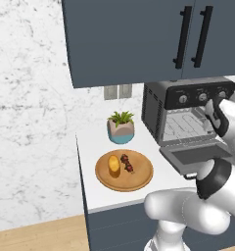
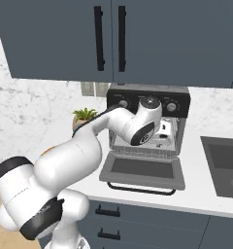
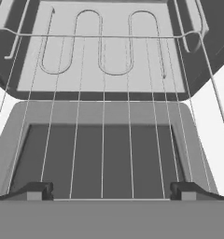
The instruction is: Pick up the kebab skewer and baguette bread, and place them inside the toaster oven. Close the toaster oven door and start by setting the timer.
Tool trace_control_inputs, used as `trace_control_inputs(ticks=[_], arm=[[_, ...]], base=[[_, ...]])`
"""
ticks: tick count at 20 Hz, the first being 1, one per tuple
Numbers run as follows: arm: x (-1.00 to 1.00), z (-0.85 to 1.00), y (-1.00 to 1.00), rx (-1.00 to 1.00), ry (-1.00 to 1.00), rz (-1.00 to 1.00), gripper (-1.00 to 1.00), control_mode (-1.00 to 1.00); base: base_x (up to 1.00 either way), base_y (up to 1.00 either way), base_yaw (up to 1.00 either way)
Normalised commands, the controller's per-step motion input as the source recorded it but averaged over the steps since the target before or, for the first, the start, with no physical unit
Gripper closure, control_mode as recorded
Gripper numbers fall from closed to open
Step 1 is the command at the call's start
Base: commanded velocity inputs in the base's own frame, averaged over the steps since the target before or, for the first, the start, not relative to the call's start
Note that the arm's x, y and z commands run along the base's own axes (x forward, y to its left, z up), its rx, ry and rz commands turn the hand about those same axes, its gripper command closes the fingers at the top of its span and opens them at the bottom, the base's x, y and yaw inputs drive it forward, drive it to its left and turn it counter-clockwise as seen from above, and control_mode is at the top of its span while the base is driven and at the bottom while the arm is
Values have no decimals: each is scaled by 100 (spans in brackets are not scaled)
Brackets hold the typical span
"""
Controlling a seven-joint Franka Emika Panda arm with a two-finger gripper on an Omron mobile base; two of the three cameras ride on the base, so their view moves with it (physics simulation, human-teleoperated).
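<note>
Reaching arm holds end effector [image 3: 112, 191], fingers spread empty, over toaster oven door [image 3: 104, 158], wire rack [image 3: 104, 93].

From the right base view our arm [image 2: 79, 151] hides the wooden plate [image 2: 49, 148] almost wholly, and the sink [image 2: 224, 165] runs off the right edge.

The white counter [image 1: 92, 147] holds a round wooden plate [image 1: 124, 171] near its front edge. Behind the plate stands a small green plant in a pot [image 1: 121, 127]. Beside them sits the toaster oven [image 1: 188, 115], with the toaster oven door [image 1: 195, 157] folded down flat over the counter.
</note>
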Motion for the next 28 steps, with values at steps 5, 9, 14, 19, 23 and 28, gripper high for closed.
trace_control_inputs(ticks=[5, 9, 14, 19, 23, 28], arm=[[-3, 25, 13, 0, 13, 0, -100, -100], [-32, 7, 43, -1, 3, 0, -100, -100], [-62, 0, 78, 0, 0, 0, -100, -100], [-57, 0, 100, 0, 1, 0, -100, -100], [-38, 0, 99, 0, 2, 0, -100, -100], [-37, 0, 90, 1, 1, 0, -100, -100]], base=[[0, 0, 0], [0, 0, 0], [0, 0, 0], [0, 0, 0], [0, 0, 0], [0, 0, 0]])
